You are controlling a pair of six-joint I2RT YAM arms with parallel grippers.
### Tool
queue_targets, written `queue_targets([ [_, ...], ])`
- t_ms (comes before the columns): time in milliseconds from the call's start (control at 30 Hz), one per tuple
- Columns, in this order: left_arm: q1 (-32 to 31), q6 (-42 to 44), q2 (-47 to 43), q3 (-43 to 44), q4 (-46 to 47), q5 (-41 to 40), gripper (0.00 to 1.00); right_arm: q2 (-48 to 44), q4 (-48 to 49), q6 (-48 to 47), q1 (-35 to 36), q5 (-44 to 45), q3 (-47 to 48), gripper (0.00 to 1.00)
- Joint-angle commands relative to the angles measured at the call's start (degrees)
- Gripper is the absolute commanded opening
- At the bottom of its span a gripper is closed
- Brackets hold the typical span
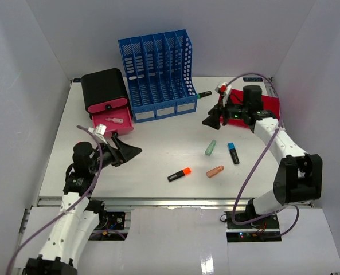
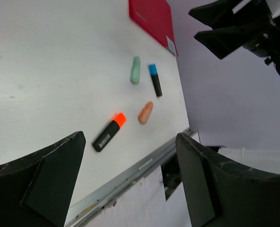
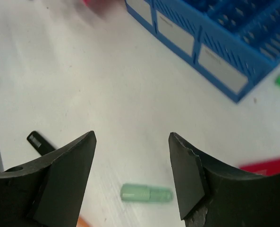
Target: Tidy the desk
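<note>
1. The right gripper (image 1: 211, 117) is hovering above the desk with its jaws spread wide and nothing between them; in its wrist view the mint-green marker (image 3: 146, 193) is lying just below the gap.
2. The left gripper (image 1: 127, 150) is hanging open and empty too, raised over the desk's left half and facing the loose pens.
3. The desk (image 1: 158, 134) is lying under both arms, its metal rail running along the near edge; right of centre it is carrying the mint-green marker, a blue-capped marker (image 1: 233, 153), an orange-capped highlighter (image 1: 180, 174) and a salmon marker (image 1: 215, 171), all apart from one another.
4. Farther back, a blue file rack (image 1: 158, 74) is standing beside a black-and-pink drawer box (image 1: 106, 100) whose drawer is sitting open; a red notebook (image 1: 267, 103) is lying under the right arm.
5. I am judging this to be an approach towards a pen; nothing is being held yet.
6. The next move is probably calling for the left gripper to close.
</note>
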Motion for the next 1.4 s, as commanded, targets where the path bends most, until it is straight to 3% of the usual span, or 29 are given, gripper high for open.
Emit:
queue_targets([
  [0, -15.87, -0.59, 10.99, 3.21, 9.61, -9.58, 0.88, -9.93, 1.36, 4.73, -10.26, -8.19, -7.57, 0.69],
  [100, -25.68, 1.72, 23.94, 8.93, 11.84, -15.50, 0.88, -13.05, 1.36, 6.71, -17.21, -10.42, -9.87, 0.70],
  [233, -34.26, 6.67, 42.00, 18.73, 12.16, -21.07, 0.86, -15.40, 1.11, 7.28, -22.33, -10.25, -11.08, 0.70],
  [633, -47.90, 21.44, 84.61, 63.93, -1.51, -37.37, 0.71, -17.17, 1.19, 7.63, -31.75, -16.85, -12.86, 0.70],
  [933, -52.31, 25.02, 98.92, 82.27, -8.57, -46.76, 0.70, -17.26, 1.27, 7.12, -32.55, -18.65, -13.08, 0.69],
  [1167, -53.35, 26.84, 102.27, 85.25, -11.16, -50.54, 0.69, -17.08, 1.36, 7.04, -32.81, -20.02, -13.17, 0.69],
  [1233, -53.65, 27.06, 102.57, 85.18, -11.83, -51.21, 0.63, -16.93, 1.36, 7.04, -32.81, -20.10, -13.24, 0.69],
  [1367, -54.58, 27.45, 102.44, 84.29, -13.06, -53.59, 0.61, -16.73, 1.28, 7.21, -32.90, -20.38, -13.25, 0.69],
])
